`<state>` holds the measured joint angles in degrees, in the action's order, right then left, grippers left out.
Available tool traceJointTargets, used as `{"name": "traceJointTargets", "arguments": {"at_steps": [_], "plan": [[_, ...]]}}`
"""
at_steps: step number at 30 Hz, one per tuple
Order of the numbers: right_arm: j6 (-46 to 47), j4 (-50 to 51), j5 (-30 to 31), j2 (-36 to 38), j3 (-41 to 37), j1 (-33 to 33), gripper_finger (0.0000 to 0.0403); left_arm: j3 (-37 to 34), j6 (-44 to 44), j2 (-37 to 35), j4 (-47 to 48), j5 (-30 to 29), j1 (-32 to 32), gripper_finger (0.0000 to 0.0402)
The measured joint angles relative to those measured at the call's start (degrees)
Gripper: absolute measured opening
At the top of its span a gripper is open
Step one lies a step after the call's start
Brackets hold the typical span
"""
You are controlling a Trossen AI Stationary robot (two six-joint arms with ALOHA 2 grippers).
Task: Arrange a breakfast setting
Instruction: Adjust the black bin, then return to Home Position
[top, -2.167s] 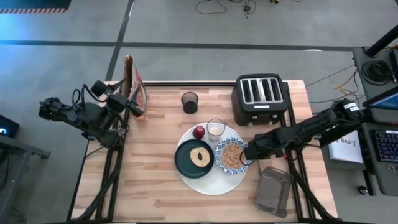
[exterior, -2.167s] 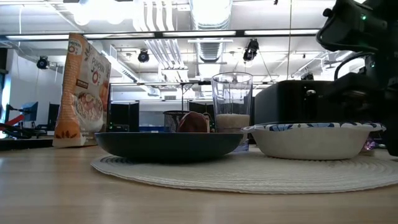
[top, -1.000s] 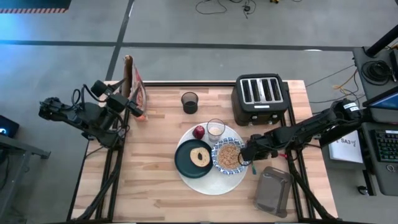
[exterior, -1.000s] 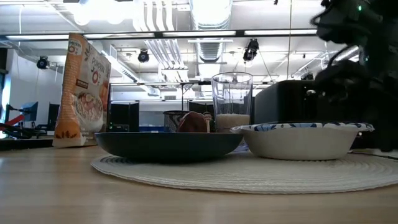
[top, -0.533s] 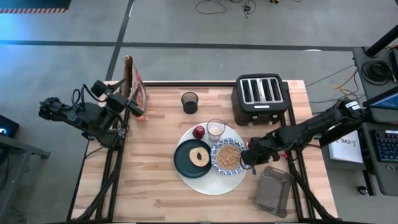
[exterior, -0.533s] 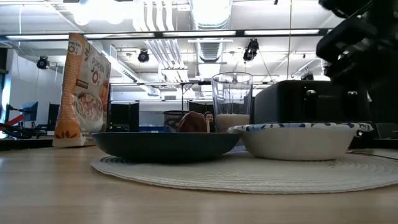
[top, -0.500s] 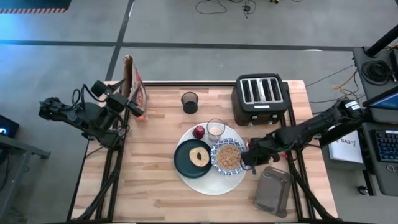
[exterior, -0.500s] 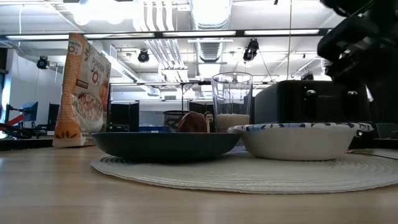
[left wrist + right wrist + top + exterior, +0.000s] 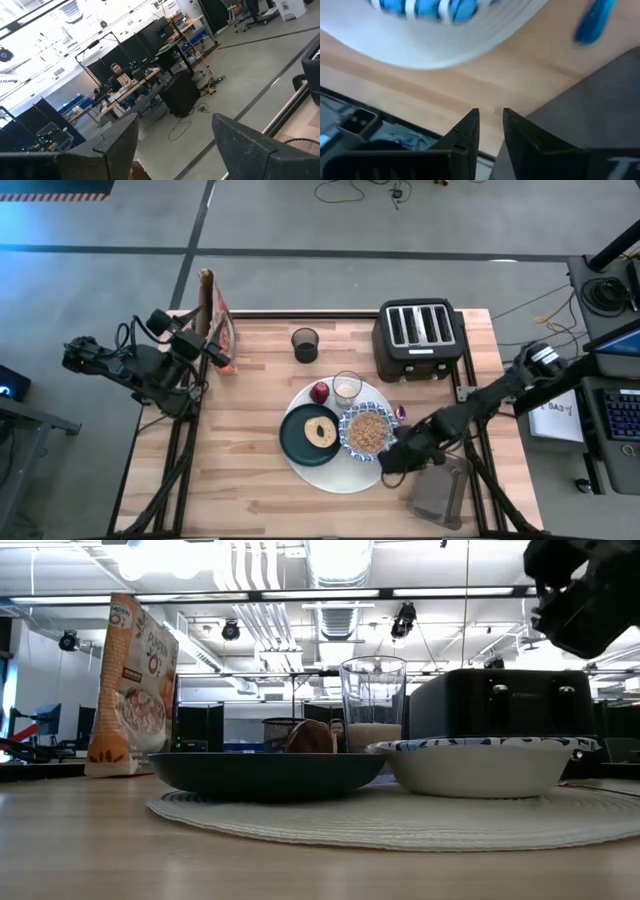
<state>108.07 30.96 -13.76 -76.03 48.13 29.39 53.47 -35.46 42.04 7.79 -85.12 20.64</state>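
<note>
Right gripper (image 9: pixel 392 460) pulled back from patterned bowl (image 9: pixel 368 431), now near mat (image 9: pixel 335 475) edge beside grey container (image 9: pixel 440 490); fingers nearly together, empty. Bowl sits on mat next to green plate (image 9: pixel 300 438) with bagel (image 9: pixel 322 430). Left gripper (image 9: pixel 175 145) parked high above table's back left corner, fingers apart. Next pick: approach spoon low, square-on; its whereabouts unclear.

Down at table height the red apple (image 9: pixel 310 736) peeks only partly over the dark green plate (image 9: pixel 270 774), the bagel lying in that plate is hidden behind its rim, and the right arm is cut off by the upper corner. In the right wrist view the blue-and-white patterned bowl (image 9: pixel 435 30) is a smeared blur sliced by the edge, and a blue streak (image 9: pixel 594 21) beside it is too blurred to name. The left wrist view cuts the left gripper (image 9: pixel 172 132) off at the bottom.
</note>
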Motion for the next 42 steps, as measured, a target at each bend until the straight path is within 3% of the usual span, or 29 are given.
{"name": "traceJointTargets", "arguments": {"at_steps": [4, 12, 16, 24, 27, 30, 38, 42], "plan": [[-1.0, 1.6, -2.9, -7.3, 6.5, 1.9, 0.0076, 0.0, 0.0, 0.0, 0.0, 0.0, 0.0, 0.0236], [-6.4, 23.1, -14.7, -18.5, 19.9, 5.7, 0.0077, 0.0, 0.0, 0.0, 0.1, 0.2, 0.0, 0.0236], [-5.7, 24.5, -19.2, -20.6, 22.8, 7.6, 0.0077, 0.0, 0.0, 0.0, 0.1, 0.2, 0.0, 0.0236], [-2.6, 24.9, -19.0, -20.5, 25.9, 9.5, 0.0077, 0.1, -0.1, 0.0, 0.0, 0.2, 0.0, 0.0236], [-3.2, 26.8, -14.9, -18.5, 27.3, 9.5, 0.0077, 0.5, -0.6, -0.1, -0.1, 0.2, 0.0, 0.0236], [-7.4, 29.4, -7.0, -15.5, 28.9, 9.5, 0.0077, 1.0, -0.8, -0.2, -0.1, 0.1, 0.0, 0.0236], [-39.4, 30.5, 28.1, -4.1, 28.2, 10.1, 0.0077, 1.3, 3.9, -2.0, 0.3, 0.2, 0.0, 0.0236], [-51.3, 30.7, 39.6, 3.5, 25.6, 10.0, 0.0077, 0.7, 8.8, -2.4, 3.4, 3.6, 0.4, 0.0236]]}}
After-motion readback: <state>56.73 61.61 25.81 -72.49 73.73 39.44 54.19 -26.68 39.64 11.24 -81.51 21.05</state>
